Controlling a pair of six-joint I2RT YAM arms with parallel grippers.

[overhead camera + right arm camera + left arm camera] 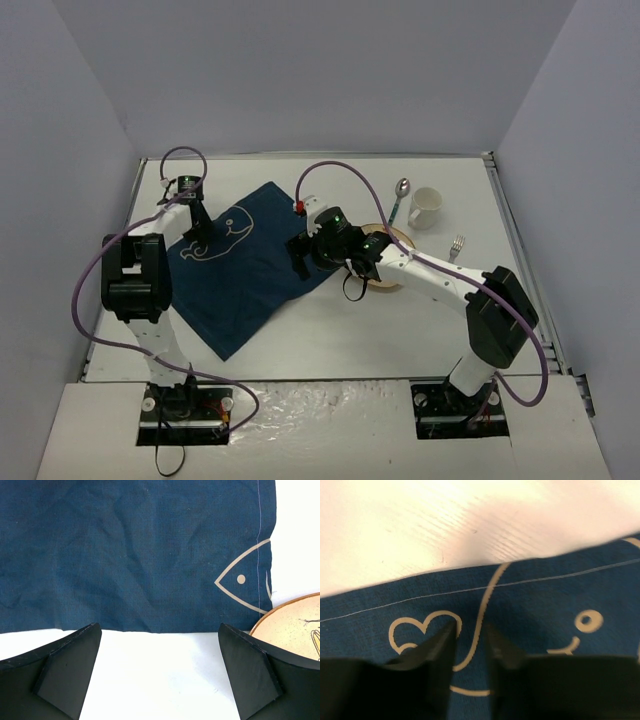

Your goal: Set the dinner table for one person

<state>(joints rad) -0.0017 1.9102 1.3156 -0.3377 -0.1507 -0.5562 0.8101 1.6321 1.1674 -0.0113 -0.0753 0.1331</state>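
Left pincer (470, 627) stands narrow on the placemat (250, 270) toward the far left corner of the dinner table (400, 335); whether it nips cloth I cannot tell, and a shallow bite may slip. Further right, my right pincer (159, 626) gapes wide at the placemat's hem, mid-tabletop; closing askew could snag the plate (292, 625) just beside.

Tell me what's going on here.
Two robot arms are working on a blue mat on the table. The left gripper is down on its whale drawing, fingers nearly together; whether they pinch the cloth is unclear. The right gripper hovers wide open at the mat's edge beside the plate. The spoon, mug and fork lie to the right, off the mat.
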